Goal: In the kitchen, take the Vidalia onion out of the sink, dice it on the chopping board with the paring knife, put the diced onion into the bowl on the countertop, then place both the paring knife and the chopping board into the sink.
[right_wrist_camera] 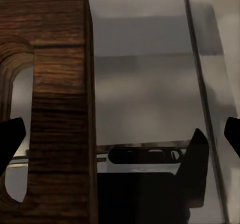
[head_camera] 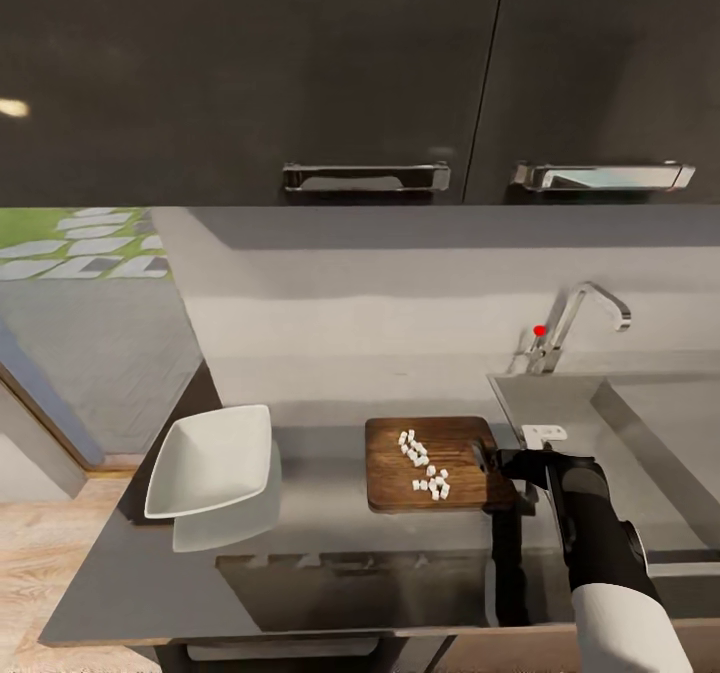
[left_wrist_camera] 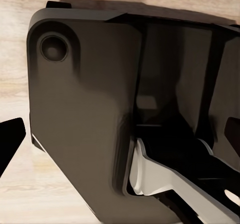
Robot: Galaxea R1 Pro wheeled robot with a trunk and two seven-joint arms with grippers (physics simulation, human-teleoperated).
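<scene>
Rectangular brown wooden chopping board (head_camera: 440, 463) flat on glossy grey countertop (head_camera: 330, 513), carrying small white diced onion pieces (head_camera: 425, 465); shallow white squarish bowl (head_camera: 212, 461) well apart. Black right gripper (head_camera: 497, 463) at board's sink-side edge, grip state indeterminate. Left gripper state indeterminate.

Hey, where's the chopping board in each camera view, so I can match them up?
Head view: the chopping board lies mid-frame on the countertop, diced onion on it, the right gripper at its sink-side edge.
Left wrist view: not in it.
Right wrist view: the board is the close-up wood slab along one side.
Shared landmark: the board's sink-side edge against the grey countertop.
</scene>
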